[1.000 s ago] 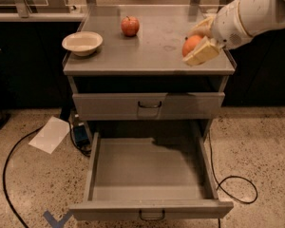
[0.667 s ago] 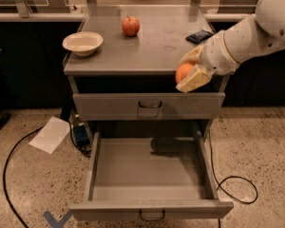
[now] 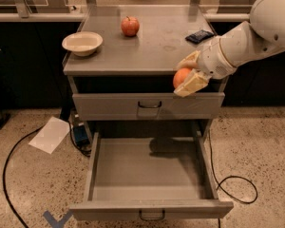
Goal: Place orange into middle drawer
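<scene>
Smooth round bright orange, pinched in gripper; above open middle drawer

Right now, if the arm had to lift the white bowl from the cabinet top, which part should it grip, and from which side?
Probably the rim of the white bowl, from above, on the arm's side: it stands upright and open, wide and shallow, so one finger inside and one outside fits best. The gripper, at the cabinet's front right edge, is shut on the orange.
</scene>
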